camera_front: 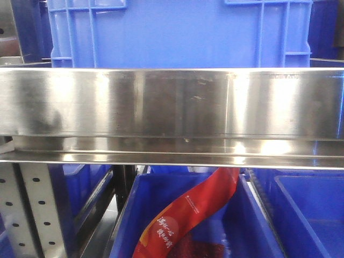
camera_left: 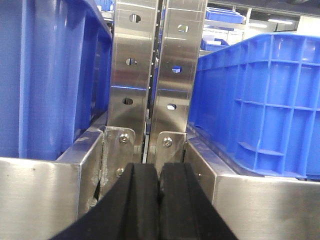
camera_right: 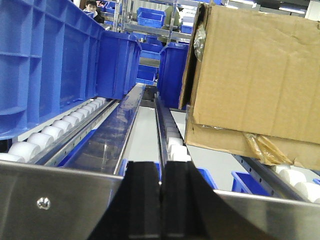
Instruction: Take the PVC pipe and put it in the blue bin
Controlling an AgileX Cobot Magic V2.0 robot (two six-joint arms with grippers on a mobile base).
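Pressing their black pads together, the left pincer [camera_left: 159, 200] and right pincer [camera_right: 162, 200] hold nothing at bottom center. Farther up stand blue bins [camera_left: 260, 100] and a cardboard box [camera_right: 255, 75]. No PVC pipe shows.

PVC pipe: not visible in any view, so its place cannot be told
steel rail [camera_front: 172, 115]: fills the front view's middle, hiding what lies behind it
upper blue bin [camera_front: 177, 32]: cut by the top edge, inside unseen
lower blue bin [camera_front: 252, 226]: cut by the bottom edge
red package [camera_front: 188, 215]: top hidden behind the rail, print too small to read
left gripper [camera_left: 159, 200]: only the dark pads show, cut off at the bottom edge
right gripper [camera_right: 162, 200]: likewise cropped at the bottom edge
cardboard box [camera_right: 255, 80]: cut by the right edge
person [camera_right: 91, 7]: far off, mostly hidden
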